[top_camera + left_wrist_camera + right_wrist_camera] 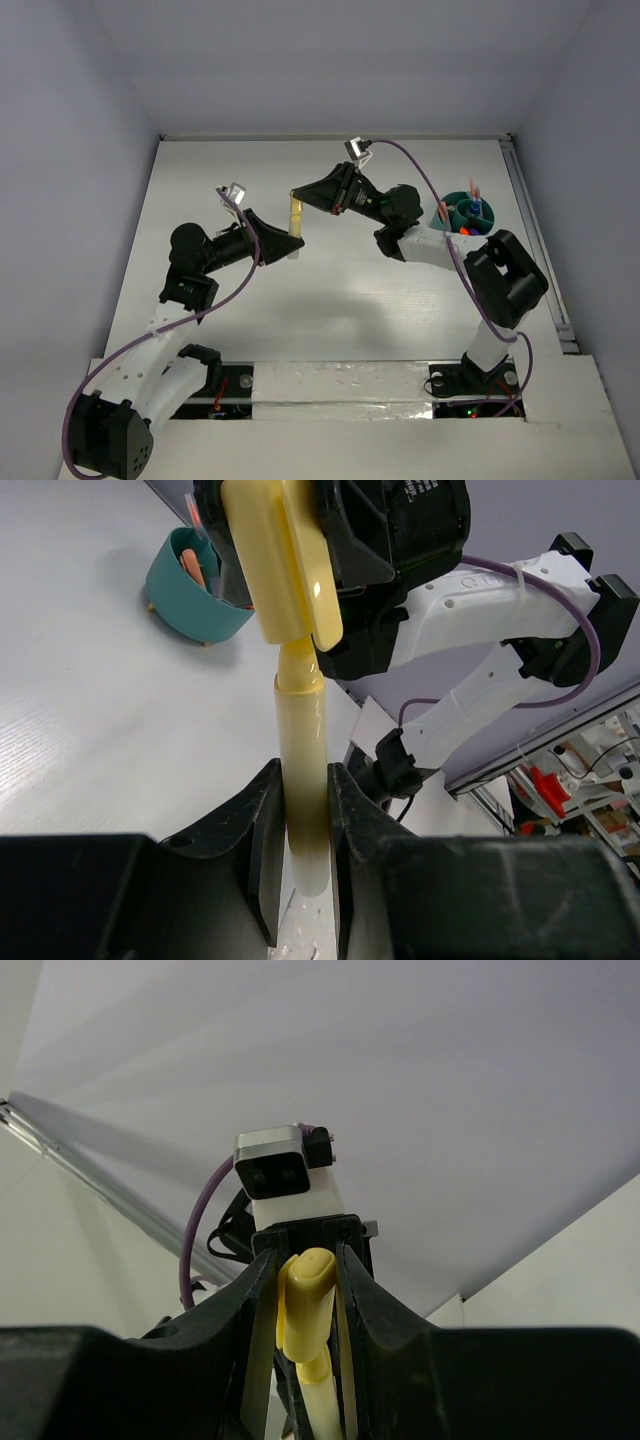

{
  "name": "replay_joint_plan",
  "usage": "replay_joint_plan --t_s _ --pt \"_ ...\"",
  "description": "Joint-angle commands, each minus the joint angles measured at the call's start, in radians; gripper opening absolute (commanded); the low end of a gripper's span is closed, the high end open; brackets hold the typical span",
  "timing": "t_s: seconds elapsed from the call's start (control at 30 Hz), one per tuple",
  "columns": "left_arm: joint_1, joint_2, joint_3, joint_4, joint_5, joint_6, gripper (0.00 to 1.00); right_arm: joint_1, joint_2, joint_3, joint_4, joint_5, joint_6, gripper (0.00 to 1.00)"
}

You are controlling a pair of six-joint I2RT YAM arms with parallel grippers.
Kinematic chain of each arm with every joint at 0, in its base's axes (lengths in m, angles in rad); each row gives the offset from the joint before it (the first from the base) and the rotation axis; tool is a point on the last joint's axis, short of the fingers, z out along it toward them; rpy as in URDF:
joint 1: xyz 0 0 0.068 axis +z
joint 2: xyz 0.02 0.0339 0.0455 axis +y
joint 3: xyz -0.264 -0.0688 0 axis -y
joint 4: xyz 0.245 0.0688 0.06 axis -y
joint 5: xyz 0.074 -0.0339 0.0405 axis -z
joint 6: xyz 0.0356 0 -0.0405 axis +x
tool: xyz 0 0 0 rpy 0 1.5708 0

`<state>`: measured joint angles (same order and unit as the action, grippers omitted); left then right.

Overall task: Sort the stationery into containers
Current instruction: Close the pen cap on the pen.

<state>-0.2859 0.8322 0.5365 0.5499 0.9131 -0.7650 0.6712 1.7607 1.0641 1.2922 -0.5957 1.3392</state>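
Well to the left of the teal organiser [450, 203], the left tool [287, 247] is clamped on the barrel of a yellow marker [296, 224]. In the left wrist view its two fingers [265, 830] press against either side of the pale barrel [300, 730], the marker's end poking out just past them. The marker is held off the white worktop [350, 320], its capped end pointing toward the far edge.

The right tool [300, 198] reaches in from the organiser's side and grips the same marker by its cap (seen from the right wrist, the broad yellow cap [305, 1300] sits squeezed between the fingers). So both tools hold one marker, one at each end, left of the organiser.

The organiser itself stands on the worktop near the right edge, beside the right arm's elbow. Inside it are several pieces: a pink pen [473, 190] standing up, something blue [477, 210] and an orange piece [190, 560].
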Motion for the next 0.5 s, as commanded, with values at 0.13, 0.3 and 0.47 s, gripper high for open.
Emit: replay_joint_plan --t_s 0.13,0.3,0.47 --pt "0.016 -0.021 -0.007 0.105 0.029 -0.029 0.00 0.018 -0.004 0.004 0.424 -0.041 -0.021 0.00" --pt "0.016 -0.015 -0.055 0.319 0.056 -0.163 0.00 0.027 -0.006 0.020 0.426 -0.062 -0.020 0.00" --pt "0.016 0.004 -0.099 0.580 0.069 -0.353 0.00 0.036 -0.027 0.051 0.426 -0.096 -0.015 0.00"
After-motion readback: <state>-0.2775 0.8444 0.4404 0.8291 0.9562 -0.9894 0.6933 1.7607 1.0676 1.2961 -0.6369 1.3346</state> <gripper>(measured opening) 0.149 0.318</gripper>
